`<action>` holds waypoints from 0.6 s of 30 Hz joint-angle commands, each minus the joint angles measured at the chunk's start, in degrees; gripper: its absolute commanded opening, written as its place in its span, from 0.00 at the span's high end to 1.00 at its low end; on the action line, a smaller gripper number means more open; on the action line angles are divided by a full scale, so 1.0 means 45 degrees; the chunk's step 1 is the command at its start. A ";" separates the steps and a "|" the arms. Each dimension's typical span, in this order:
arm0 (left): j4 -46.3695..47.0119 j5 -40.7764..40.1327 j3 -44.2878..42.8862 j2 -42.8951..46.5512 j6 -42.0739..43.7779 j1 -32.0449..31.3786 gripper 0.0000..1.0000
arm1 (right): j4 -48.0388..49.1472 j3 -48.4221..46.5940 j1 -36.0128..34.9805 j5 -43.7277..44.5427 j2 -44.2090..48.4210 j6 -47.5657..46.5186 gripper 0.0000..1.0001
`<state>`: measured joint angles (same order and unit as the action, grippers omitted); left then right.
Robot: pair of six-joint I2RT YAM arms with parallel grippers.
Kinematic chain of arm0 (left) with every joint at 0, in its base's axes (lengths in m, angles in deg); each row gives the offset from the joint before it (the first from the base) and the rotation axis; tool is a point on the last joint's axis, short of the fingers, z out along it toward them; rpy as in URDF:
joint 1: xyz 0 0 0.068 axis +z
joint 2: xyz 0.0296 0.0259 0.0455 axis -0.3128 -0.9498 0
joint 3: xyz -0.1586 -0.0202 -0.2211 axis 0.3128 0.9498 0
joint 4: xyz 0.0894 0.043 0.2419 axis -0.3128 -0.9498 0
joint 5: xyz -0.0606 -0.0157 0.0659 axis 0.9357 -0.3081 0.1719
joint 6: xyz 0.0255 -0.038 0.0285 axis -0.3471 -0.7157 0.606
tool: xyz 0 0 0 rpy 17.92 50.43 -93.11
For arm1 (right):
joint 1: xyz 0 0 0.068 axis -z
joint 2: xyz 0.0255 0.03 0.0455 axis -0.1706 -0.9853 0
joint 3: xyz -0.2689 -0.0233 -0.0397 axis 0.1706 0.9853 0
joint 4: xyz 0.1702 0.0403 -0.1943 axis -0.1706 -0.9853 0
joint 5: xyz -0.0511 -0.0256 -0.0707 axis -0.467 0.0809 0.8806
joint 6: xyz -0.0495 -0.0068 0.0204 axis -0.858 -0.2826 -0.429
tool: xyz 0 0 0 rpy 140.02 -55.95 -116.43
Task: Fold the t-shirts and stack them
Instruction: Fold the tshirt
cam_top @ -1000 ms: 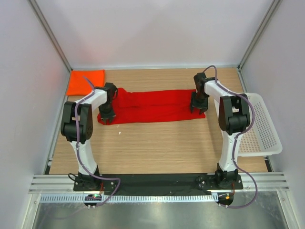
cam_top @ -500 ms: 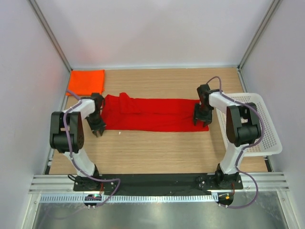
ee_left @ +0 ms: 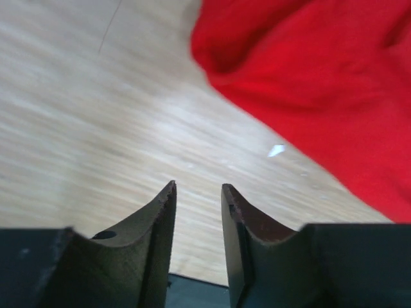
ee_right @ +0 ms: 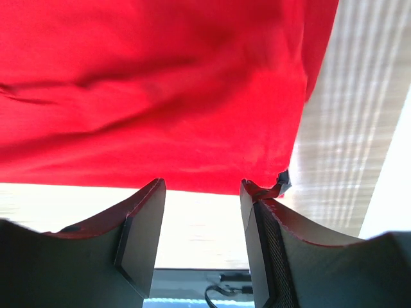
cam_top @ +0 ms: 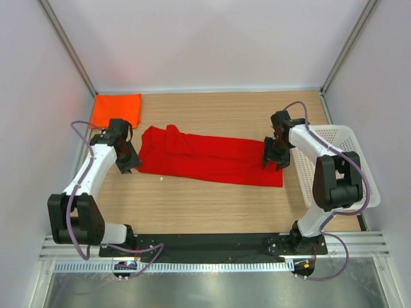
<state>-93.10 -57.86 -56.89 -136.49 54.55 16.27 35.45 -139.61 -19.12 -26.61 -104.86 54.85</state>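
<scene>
Seen from above, a red shirt (cam_top: 212,157) lies as a long folded band across the middle of the frame, its right end lower. An orange shirt (cam_top: 115,110) lies folded at upper left.

The left wrist view shows my left gripper (ee_left: 198,187) with its jaws parted over bare table (ee_left: 96,115), holding nothing, with the red cloth at upper right. The right wrist view shows my right gripper (ee_right: 202,183) likewise parted and empty, with the shirt's edge just past its tips.

A second ago my left gripper sat on the shirt's left end; now it is off the cloth.

There are two shirts, two grippers and one basket (cam_top: 353,183), at the right.
</scene>
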 commanded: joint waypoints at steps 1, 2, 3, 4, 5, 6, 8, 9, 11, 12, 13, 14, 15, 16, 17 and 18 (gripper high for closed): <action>0.1415 0.0902 -0.0599 0.0176 0.0704 -0.0073 0.61 | -0.0234 -0.1440 -0.0004 -0.0159 -0.0124 -0.0166 0.43; 0.1497 0.1232 -0.1026 -0.0176 0.0802 -0.0092 0.59 | -0.0254 -0.1598 -0.0004 -0.0238 -0.0222 -0.0147 0.43; 0.1517 0.1681 -0.1300 -0.0585 0.0861 -0.0093 0.59 | -0.0293 -0.1754 -0.0004 -0.0335 -0.0300 -0.0127 0.43; 0.1537 0.1820 -0.1516 -0.1073 0.0861 -0.0151 0.59 | -0.0332 -0.2065 -0.0023 -0.0510 -0.0437 -0.0088 0.43; 0.1711 0.2382 -0.1847 -0.1890 0.0861 -0.0151 0.59 | -0.0371 -0.2204 -0.0004 -0.0609 -0.0477 -0.0088 0.43; 0.1906 0.2678 -0.1947 -0.2323 0.0861 -0.0151 0.60 | -0.0352 -0.2321 -0.0004 -0.0687 -0.0535 -0.0049 0.43; 0.2822 0.3361 -0.2065 -0.3220 0.0435 -0.0151 0.63 | -0.0333 -0.2575 -0.0004 -0.0980 -0.0672 0.0010 0.43; 0.3174 0.4003 -0.2123 -0.3439 0.0238 -0.0151 0.63 | -0.0332 -0.2673 -0.0023 -0.1039 -0.0750 0.0048 0.43; 0.4109 0.4262 -0.2221 -0.3985 -0.0114 -0.0326 0.64 | -0.0468 -0.2927 -0.0023 -0.0787 -0.0984 0.0068 0.43; 0.4308 0.4070 -0.2473 -0.4510 -0.0367 -0.0385 0.64 | -0.0527 -0.3005 -0.0004 -0.0611 -0.1023 0.0107 0.42; 0.4426 0.3797 -0.2533 -0.4786 -0.0485 -0.0482 0.62 | -0.0489 -0.3045 -0.0004 -0.0494 -0.1043 0.0107 0.41; 0.4795 0.3582 -0.2534 -0.5040 -0.0660 -0.0522 0.62 | -0.0450 -0.3064 -0.0004 -0.0280 -0.1063 0.0107 0.40; 0.4818 0.3077 -0.2592 -0.5564 -0.1010 -0.0503 0.62 | -0.0450 -0.3103 -0.0023 -0.0181 -0.1121 0.0088 0.40; 0.4741 0.2724 -0.2670 -0.5802 -0.1149 -0.0522 0.62 | -0.0469 -0.3181 -0.0023 -0.0141 -0.1218 0.0068 0.40; 0.4179 0.2430 -0.2767 -0.6036 -0.1382 -0.0484 0.62 | -0.0488 -0.3240 -0.0004 -0.0122 -0.1432 0.0068 0.40; 0.3806 0.1731 -0.2923 -0.6425 -0.1501 -0.0445 0.64 | -0.0566 -0.3337 -0.0023 -0.0121 -0.1531 0.0068 0.40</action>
<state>-75.96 -44.92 -67.16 -163.20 51.36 14.00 34.14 -151.69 -19.12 -28.45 -110.68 54.92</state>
